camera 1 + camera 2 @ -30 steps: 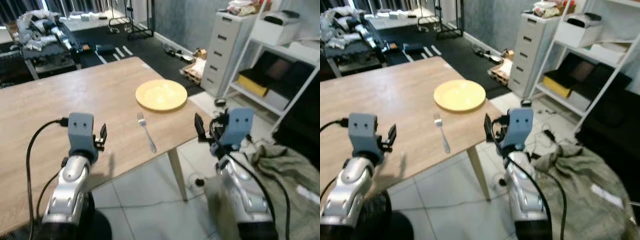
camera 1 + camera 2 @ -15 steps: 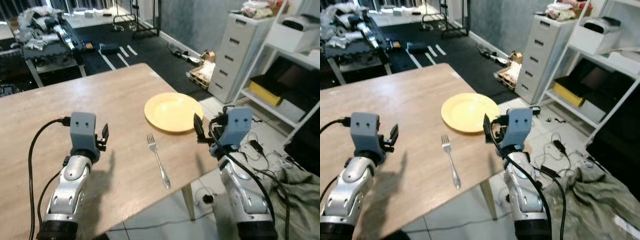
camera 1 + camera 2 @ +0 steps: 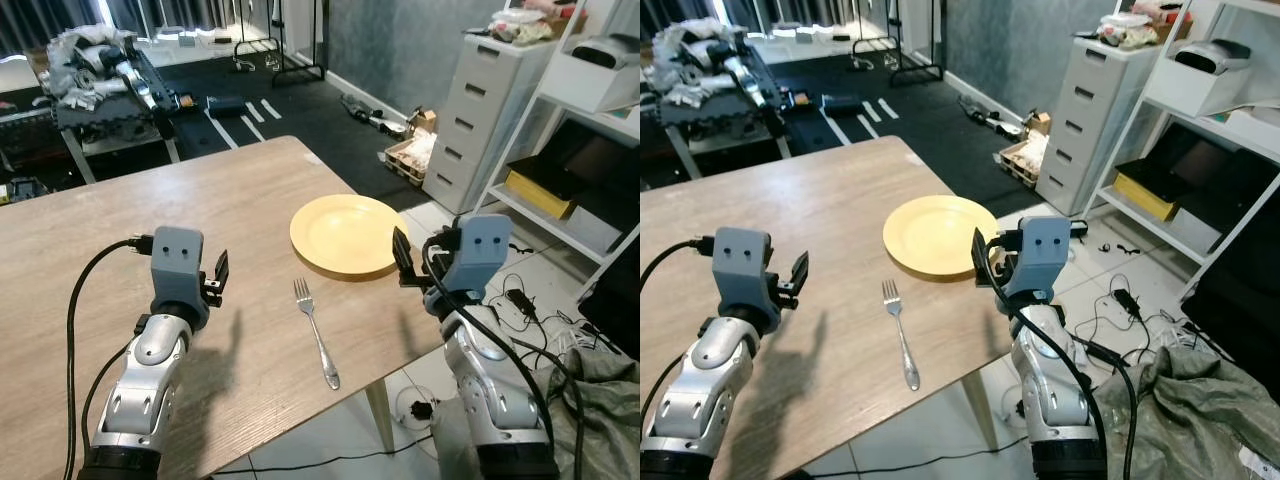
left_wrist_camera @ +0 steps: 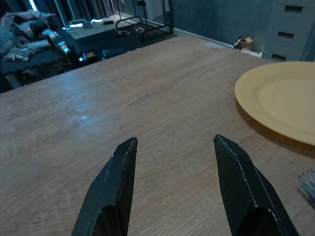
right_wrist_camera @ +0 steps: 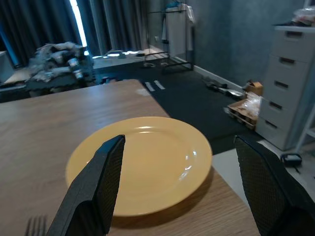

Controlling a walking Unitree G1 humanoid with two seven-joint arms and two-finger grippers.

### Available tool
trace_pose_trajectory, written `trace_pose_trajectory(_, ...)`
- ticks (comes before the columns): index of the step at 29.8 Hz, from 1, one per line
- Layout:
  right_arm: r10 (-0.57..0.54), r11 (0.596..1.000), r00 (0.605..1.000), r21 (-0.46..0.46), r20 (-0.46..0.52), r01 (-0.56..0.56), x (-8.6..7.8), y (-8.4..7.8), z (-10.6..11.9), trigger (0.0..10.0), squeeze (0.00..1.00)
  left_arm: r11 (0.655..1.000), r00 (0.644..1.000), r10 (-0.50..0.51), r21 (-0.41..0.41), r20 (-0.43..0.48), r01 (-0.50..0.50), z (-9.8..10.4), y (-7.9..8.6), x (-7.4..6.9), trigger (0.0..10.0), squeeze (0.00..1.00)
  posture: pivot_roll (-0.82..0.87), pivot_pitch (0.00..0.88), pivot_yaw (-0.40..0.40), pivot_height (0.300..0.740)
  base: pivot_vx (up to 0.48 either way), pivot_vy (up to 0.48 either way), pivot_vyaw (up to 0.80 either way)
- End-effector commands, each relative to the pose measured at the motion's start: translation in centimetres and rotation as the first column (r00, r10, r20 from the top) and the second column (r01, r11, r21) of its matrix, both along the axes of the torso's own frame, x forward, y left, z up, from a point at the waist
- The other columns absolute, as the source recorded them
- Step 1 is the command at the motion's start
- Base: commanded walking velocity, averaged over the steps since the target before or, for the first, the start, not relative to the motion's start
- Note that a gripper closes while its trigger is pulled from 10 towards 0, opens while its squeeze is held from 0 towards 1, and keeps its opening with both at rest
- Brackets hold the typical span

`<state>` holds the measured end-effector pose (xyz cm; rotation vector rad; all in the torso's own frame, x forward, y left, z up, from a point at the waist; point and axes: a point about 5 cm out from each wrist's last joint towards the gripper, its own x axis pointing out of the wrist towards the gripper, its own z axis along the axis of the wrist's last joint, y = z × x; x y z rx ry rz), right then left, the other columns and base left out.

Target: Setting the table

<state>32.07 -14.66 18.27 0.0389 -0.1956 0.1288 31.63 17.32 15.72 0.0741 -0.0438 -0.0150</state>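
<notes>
I hold my left hand (image 4: 172, 187) above the tabletop (image 3: 120, 220), its fingers apart and with nothing between them. It points across the bare wood, with the plate edge showing to one side in its wrist view. I think it waits here because nothing on this side needs a grip now.

Next comes the fork (image 3: 316, 345). It lies flat on the tabletop between my two arms, tines toward the far side and handle toward the near edge. It is just beside the plate (image 3: 348, 234), on my left of it and a little nearer to me, not touching it. This is the usual place for a fork in a setting, so I judge this part already done.

The plate is yellow, with nothing on it, and it sits near the right corner of the tabletop, close to the edge. That makes it easy to reach from where I stand.

My right hand (image 5: 179, 189) is raised at the tabletop's right edge, just beside the plate and aimed over it. Its fingers are wide apart and hold nothing. I see no knife or glass on the tabletop, so I guess the setting is not complete.
</notes>
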Motion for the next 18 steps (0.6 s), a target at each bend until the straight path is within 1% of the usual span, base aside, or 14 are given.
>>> trace_pose_trajectory(1, 0.055, 0.997, 0.998, -0.049, -0.028, -0.056, -0.3, 0.6, -0.3, 10.0, 0.00, 1.000, 1.000, 0.012, 0.003, -0.025, -0.012, -0.3, 0.3, -0.2, 10.0, 0.00, -0.02, 0.000, 0.085, 0.740, 0.000, 0.000, 0.00)
trace_pose_trajectory(3, 0.131, 0.983, 0.987, -0.120, -0.091, -0.142, -0.6, 1.1, -1.0, 10.0, 0.00, 1.000, 0.999, 0.022, 0.005, -0.037, -0.021, -0.4, 0.7, -0.2, 10.0, 0.00, -0.02, 0.000, 0.085, 0.740, 0.000, 0.000, 0.00)
trace_pose_trajectory(5, 0.210, 0.958, 0.964, -0.165, -0.163, -0.236, -1.2, 1.6, -1.7, 10.0, 0.00, 1.000, 0.999, 0.023, 0.014, -0.041, -0.022, -0.3, 1.1, -0.3, 10.0, 0.00, -0.01, 0.000, 0.083, 0.740, 0.000, 0.000, 0.00)
trace_pose_trajectory(7, 0.253, 0.939, 0.942, -0.180, -0.220, -0.294, -1.7, 2.0, -2.3, 10.0, 0.00, 0.999, 0.999, 0.015, 0.035, -0.048, -0.013, -0.2, 1.5, -0.4, 10.0, 0.00, -0.01, 0.000, 0.078, 0.740, 0.000, 0.000, 0.00)
trace_pose_trajectory(8, 0.253, 0.939, 0.942, -0.180, -0.220, -0.294, -1.7, 2.0, -2.3, 10.0, 0.00, 0.999, 0.999, 0.015, 0.035, -0.048, -0.013, -0.2, 1.5, -0.4, 10.0, 0.00, -0.01, 0.000, 0.078, 0.740, 0.000, 0.000, 0.00)
trace_pose_trajectory(9, 0.264, 0.932, 0.933, -0.185, -0.243, -0.312, -1.9, 2.1, -2.6, 10.0, 0.00, 0.999, 0.999, 0.010, 0.048, -0.053, -0.007, -0.2, 1.7, -0.5, 10.0, 0.00, -0.01, 0.000, 0.078, 0.740, 0.000, 0.000, 0.00)
trace_pose_trajectory(10, 0.289, 0.926, 0.915, -0.161, -0.281, -0.342, -2.3, 2.5, -3.0, 10.0, 0.00, 0.995, 0.998, -0.012, 0.099, -0.059, 0.018, -0.1, 2.3, -0.7, 10.0, 0.00, -0.01, 0.000, 0.073, 0.740, 0.000, 0.000, 0.00)
trace_pose_trajectory(11, 0.289, 0.926, 0.915, -0.161, -0.281, -0.342, -2.3, 2.5, -3.0, 10.0, 0.00, 0.995, 0.998, -0.012, 0.099, -0.059, 0.018, -0.1, 2.3, -0.7, 10.0, 0.00, -0.01, 0.000, 0.073, 0.740, 0.000, 0.000, 0.00)
trace_pose_trajectory(13, 0.337, 0.910, 0.875, -0.117, -0.348, -0.397, -3.0, 3.8, -3.7, 10.0, 0.00, 0.982, 0.996, -0.030, 0.181, -0.083, 0.045, 0.4, 3.9, -1.3, 10.0, 0.00, 0.01, 0.000, 0.064, 0.740, 0.000, 0.000, 0.00)
trace_pose_trajectory(14, 0.337, 0.910, 0.875, -0.117, -0.348, -0.397, -3.0, 3.8, -3.7, 10.0, 0.00, 0.982, 0.996, -0.030, 0.181, -0.083, 0.045, 0.4, 3.9, -1.3, 10.0, 0.00, 0.01, 0.000, 0.064, 0.740, 0.000, 0.000, 0.00)
trace_pose_trajectory(16, 0.389, 0.882, 0.831, -0.101, -0.397, -0.461, -4.2, 5.3, -4.1, 10.0, 0.00, 0.971, 0.995, 0.011, 0.239, -0.094, 0.012, 1.1, 6.0, -2.0, 10.0, 0.00, 0.02, 0.003, 0.058, 0.740, 0.000, 0.000, 0.00)
trace_pose_trajectory(18, 0.424, 0.859, 0.800, -0.092, -0.424, -0.504, -5.2, 6.4, -4.4, 10.0, 0.00, 0.962, 0.992, 0.063, 0.273, -0.106, -0.031, 1.5, 7.5, -2.6, 10.0, 0.00, 0.03, 0.005, 0.056, 0.740, 0.000, 0.000, 0.00)
